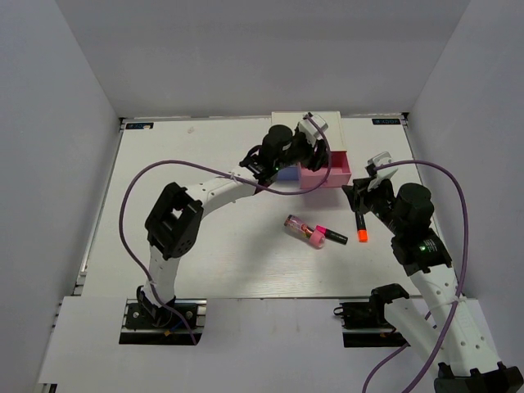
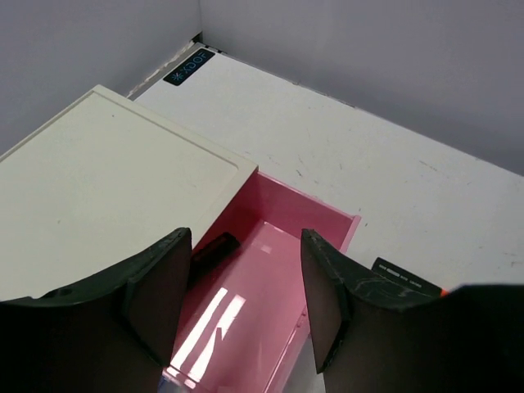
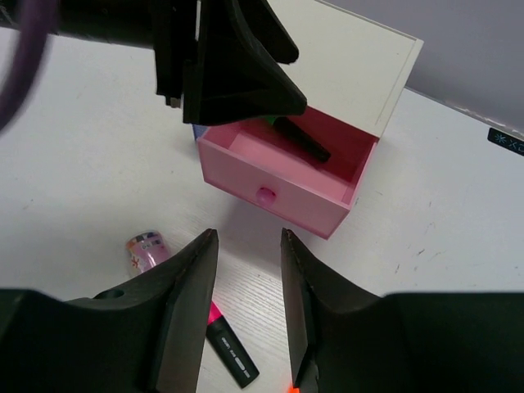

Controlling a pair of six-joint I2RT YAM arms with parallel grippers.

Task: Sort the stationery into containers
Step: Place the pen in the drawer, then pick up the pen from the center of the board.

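The white cabinet [image 1: 306, 123] stands at the back centre with its pink drawer [image 1: 321, 182] pulled out. My left gripper [image 1: 300, 154] is open and empty above that drawer [image 2: 315, 206]. A black marker [image 2: 214, 247] lies inside; its green cap shows in the right wrist view [image 3: 266, 121]. My right gripper [image 1: 368, 182] is open and empty, right of the drawer [image 3: 286, 201]. On the table lie a pink-and-clear tube [image 1: 295, 225], a pink-capped marker [image 1: 329, 237] and an orange-capped marker [image 1: 361, 227]. The lavender-grey roll is out of view.
A violet-blue drawer front [image 1: 285, 173] shows just left of the pink drawer, under my left gripper. The pink drawer's round knob [image 3: 265, 195] faces my right gripper. Grey walls enclose the white table [image 1: 205, 246] at the back and sides.
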